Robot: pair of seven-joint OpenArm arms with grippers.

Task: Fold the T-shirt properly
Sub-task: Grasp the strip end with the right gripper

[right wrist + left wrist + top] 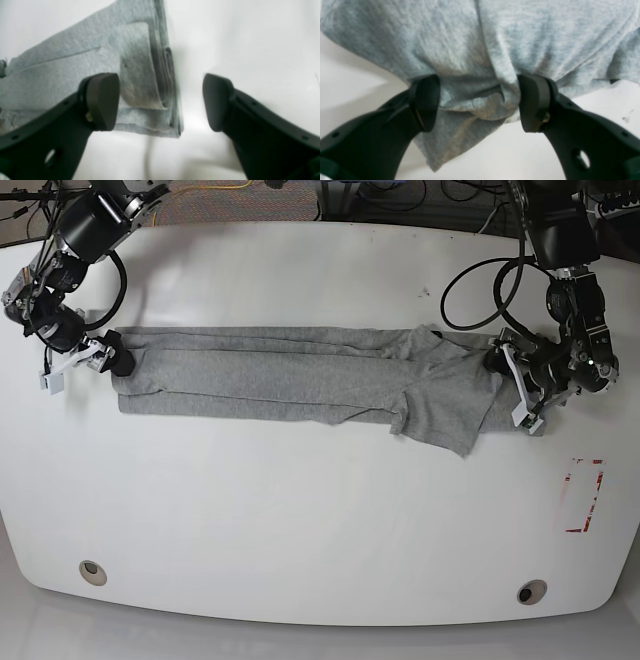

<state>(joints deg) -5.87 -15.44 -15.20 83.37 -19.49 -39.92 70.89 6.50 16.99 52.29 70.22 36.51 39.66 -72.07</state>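
Black fingers of the left gripper (478, 102) and right gripper (161, 101) stand apart at opposite ends of the T-shirt (290, 375), a long band across the table's (300, 520) far half, so next they likely pinch its ends.

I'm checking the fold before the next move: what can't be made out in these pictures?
- T-shirt print: no lettering shows in any view, so the printed side is folded in or face down.
- Left gripper: whether its open pads touch the bunched cloth between them is unclear in the left wrist view.
- Right gripper: the right wrist view is blurred, so the layers at the folded edge can't be counted.
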